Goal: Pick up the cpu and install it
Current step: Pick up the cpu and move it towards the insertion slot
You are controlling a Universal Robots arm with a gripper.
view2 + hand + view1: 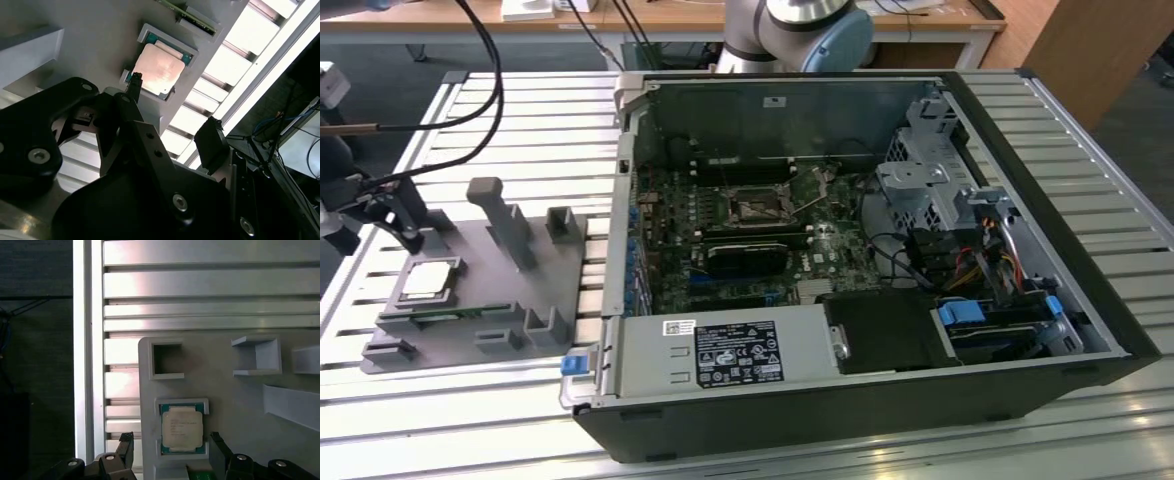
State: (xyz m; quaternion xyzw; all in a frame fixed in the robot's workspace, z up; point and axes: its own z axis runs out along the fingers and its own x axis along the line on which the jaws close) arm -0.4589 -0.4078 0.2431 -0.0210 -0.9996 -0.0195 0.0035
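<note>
The cpu [427, 281], a flat square chip with a silvery top, lies in its recess on the grey tray [467, 345] at the exterior view's left. In both wrist views the cpu [157, 70] [182, 427] sits seated in the pale frame. My gripper [396, 222] hovers just above it, open, with nothing between its black fingers [125, 449]. The gripper [171, 450] [172, 112] spreads wider than the chip and does not touch it. In the open computer case, the black socket frame [754, 208] lies on the motherboard.
Grey upright posts [500, 218] and small blocks [544, 325] stand on the tray beside the chip. The case walls [630, 150], power supply [720, 355] and drive cage [927, 190] surround the motherboard. Black cables [480, 60] hang over the slatted metal table [480, 420].
</note>
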